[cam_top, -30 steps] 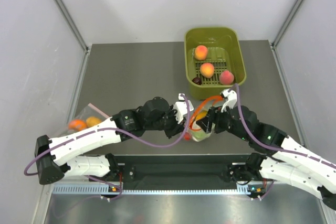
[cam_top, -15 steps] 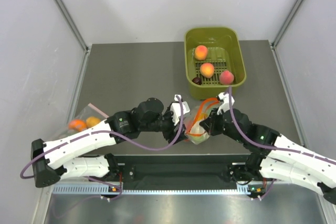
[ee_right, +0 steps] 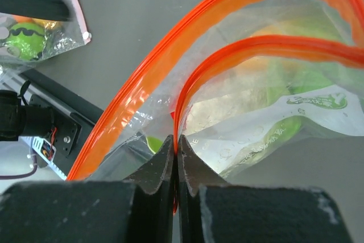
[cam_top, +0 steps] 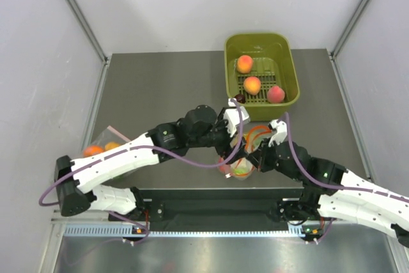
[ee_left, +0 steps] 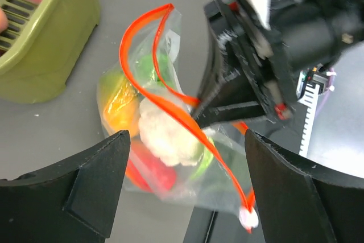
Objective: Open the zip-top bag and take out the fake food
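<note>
Zip-top bag (cam_top: 241, 161) on the near side of green basket (cam_top: 227, 75), mouth parted, fake food (ee_left: 162, 135) inside. Right gripper (ee_right: 176, 143) pinched tight on one lip of the orange-red strip, presumably to anchor it; left gripper (ee_left: 185, 163) spread wide above the mouth, empty, likely readied for reaching in. Nearby: peaches (cam_top: 252, 85) in basket, second bag (cam_top: 105, 142) far left; right gripper's body crowding the opening.

Left arm (cam_top: 128, 155): stretched inward, meeting your right arm (cam_top: 345, 187).
Left claw (ee_left: 185, 140): your fingers spread wide.
Right claw (ee_right: 175, 140): your fingers pinched tight on the zip-top bag (ee_right: 256, 112) strip.
</note>
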`<state>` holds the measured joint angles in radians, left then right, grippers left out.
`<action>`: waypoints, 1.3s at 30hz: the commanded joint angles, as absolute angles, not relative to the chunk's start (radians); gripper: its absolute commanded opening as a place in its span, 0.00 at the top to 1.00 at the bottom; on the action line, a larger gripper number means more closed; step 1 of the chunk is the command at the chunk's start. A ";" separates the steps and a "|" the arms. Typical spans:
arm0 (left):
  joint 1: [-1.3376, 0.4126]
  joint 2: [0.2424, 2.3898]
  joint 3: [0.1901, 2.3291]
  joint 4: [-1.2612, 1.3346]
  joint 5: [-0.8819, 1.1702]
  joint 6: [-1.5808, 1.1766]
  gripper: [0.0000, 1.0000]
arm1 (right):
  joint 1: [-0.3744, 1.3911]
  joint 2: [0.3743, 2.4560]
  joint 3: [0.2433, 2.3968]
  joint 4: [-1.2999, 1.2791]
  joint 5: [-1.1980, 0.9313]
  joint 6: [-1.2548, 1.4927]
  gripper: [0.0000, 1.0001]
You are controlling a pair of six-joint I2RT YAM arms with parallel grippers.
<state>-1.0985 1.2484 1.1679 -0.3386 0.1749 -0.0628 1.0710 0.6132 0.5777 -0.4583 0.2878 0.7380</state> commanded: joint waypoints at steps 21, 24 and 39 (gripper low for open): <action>-1.100 1.442 1.221 -0.475 -0.217 -0.097 1.00 | 1.100 0.551 0.597 -0.615 0.399 0.822 1.00; -1.100 1.394 1.209 -0.491 -0.313 -0.095 1.00 | 1.101 0.586 0.606 -0.656 0.399 0.859 1.00; -1.035 1.224 1.203 -0.575 -0.554 -0.100 1.00 | 1.163 0.689 0.663 -0.747 0.503 1.028 1.00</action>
